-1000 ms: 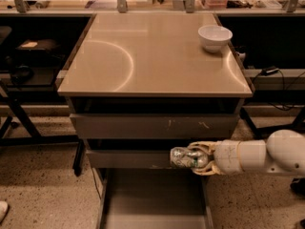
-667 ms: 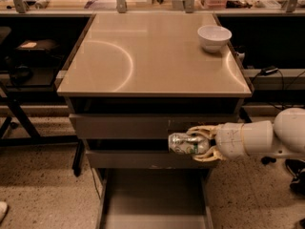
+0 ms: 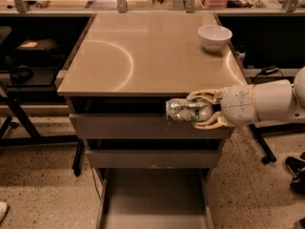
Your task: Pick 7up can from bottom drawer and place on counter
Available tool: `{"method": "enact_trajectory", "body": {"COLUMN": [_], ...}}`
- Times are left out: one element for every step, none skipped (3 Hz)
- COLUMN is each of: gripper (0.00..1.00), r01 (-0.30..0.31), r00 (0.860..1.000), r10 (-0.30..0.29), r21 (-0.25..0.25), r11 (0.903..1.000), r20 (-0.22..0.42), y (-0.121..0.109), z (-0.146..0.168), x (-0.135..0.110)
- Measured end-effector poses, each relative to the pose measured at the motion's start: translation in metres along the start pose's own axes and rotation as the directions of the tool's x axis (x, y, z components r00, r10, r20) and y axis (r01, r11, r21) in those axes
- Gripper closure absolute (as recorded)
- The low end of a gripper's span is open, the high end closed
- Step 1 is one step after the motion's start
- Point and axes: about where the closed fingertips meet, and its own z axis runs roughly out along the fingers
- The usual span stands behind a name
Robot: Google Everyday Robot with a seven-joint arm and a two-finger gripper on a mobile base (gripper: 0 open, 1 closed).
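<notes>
Beige counter (image 3: pixel 143 56), white bowl (image 3: pixel 214 35) at rear right: gripper (image 3: pixel 196 111) clamps 7up can (image 3: pixel 182 110) sideways just below front edge, above open bottom drawer (image 3: pixel 155 199). Needs lift clear of edge, then upright placement.

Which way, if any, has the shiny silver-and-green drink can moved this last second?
Yes, upward. The 7up can, held in the gripper, was level with the lower grey drawer front; now it hangs under the beige counter's front edge.

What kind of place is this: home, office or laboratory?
Probably a laboratory or workshop: a plain counter over grey drawers, cables beside it, a speckled floor. The gripper holds the 7up can at the counter's front edge.
</notes>
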Motion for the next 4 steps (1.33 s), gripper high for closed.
{"method": "enact_trajectory", "body": {"gripper": [1.0, 1.0, 1.0, 1.0], "r01": [0.0, 0.012, 0.01, -0.003], "r00": [1.0, 1.0, 0.999, 0.996], "r10": [0.0, -0.012, -0.011, 0.0], "r21": [0.0, 0.001, 0.004, 0.034], "r11": [1.0, 0.9999, 0.9999, 0.9994], "r20": [0.0, 0.018, 0.041, 0.094], "y": [0.0, -0.003, -0.035, -0.099], "z": [0.0, 0.006, 0.02, 0.045], "x": [0.0, -0.009, -0.012, -0.029]}}
